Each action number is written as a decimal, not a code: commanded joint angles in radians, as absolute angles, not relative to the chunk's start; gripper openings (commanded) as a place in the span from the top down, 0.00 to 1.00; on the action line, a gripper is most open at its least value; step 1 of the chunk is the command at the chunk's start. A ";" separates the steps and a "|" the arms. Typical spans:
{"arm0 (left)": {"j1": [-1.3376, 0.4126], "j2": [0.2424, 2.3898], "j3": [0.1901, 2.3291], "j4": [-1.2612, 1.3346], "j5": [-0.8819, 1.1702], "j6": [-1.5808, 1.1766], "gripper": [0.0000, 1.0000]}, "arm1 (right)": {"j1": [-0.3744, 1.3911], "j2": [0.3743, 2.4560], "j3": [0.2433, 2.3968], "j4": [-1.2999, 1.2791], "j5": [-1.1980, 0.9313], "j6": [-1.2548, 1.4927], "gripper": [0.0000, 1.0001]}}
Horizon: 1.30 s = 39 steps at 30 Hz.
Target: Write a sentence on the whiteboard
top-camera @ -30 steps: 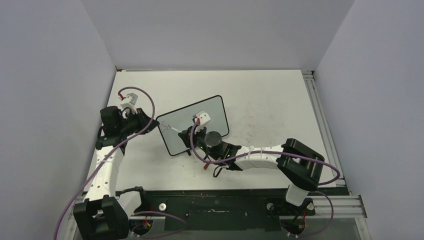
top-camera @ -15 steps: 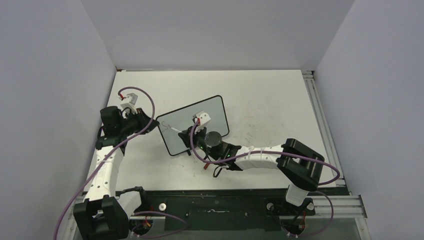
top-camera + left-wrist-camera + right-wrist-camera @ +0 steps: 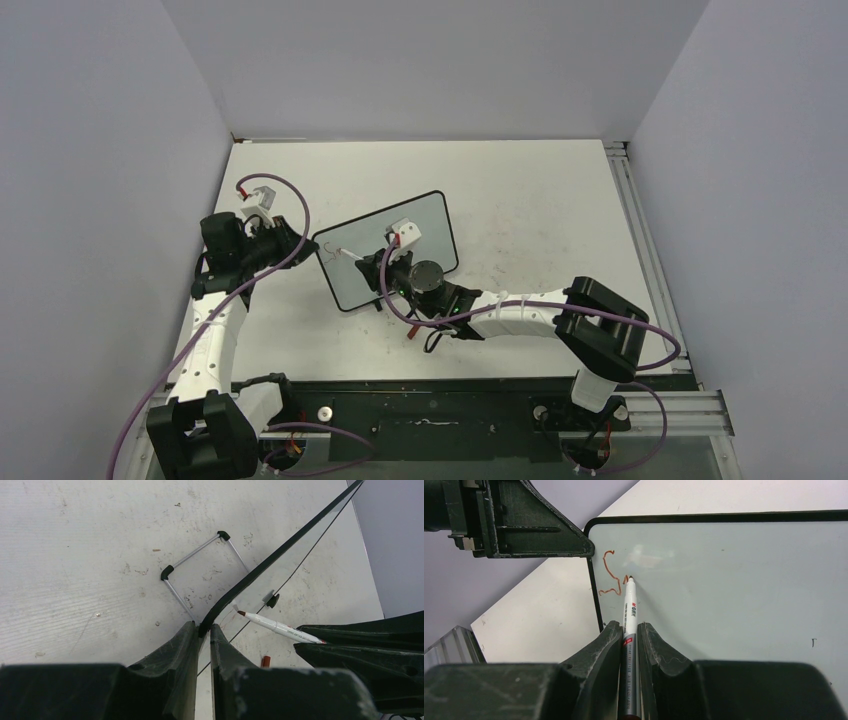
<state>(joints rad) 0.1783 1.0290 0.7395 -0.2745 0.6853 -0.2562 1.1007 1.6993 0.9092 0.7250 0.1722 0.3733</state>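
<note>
So that the whiteboard (image 3: 734, 580) won't skid, I'd say, the left fingers (image 3: 177, 652) pinch its corner frame. Just ahead of the right fingers (image 3: 599, 655), clamped on the marker (image 3: 630, 622), its tip touches the barely begun sentence (image 3: 608, 575).

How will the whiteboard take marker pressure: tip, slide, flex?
Likely tippy alone: the whiteboard is propped on a thin wire stand, so the left claw pinching its frame probably steadies it. Its glossy face looks stiff but slick; the marker tip may skate. Thin panel, probably light, so it could slide on the table.
</note>
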 commanded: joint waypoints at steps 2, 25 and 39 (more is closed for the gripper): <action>0.181 1.019 0.764 -0.276 0.687 -0.250 0.92 | 1.098 1.706 0.945 0.784 0.214 0.360 0.95; 0.180 1.017 0.764 -0.276 0.687 -0.250 0.92 | 1.100 1.678 0.867 0.772 0.244 0.381 0.95; 0.180 1.020 0.764 -0.275 0.691 -0.252 0.92 | 1.104 1.675 0.847 0.775 0.242 0.391 0.95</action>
<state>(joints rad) 0.1783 1.0290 0.7395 -0.2745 0.6765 -0.2535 1.1023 1.6985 0.8635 0.7628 0.2024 0.3862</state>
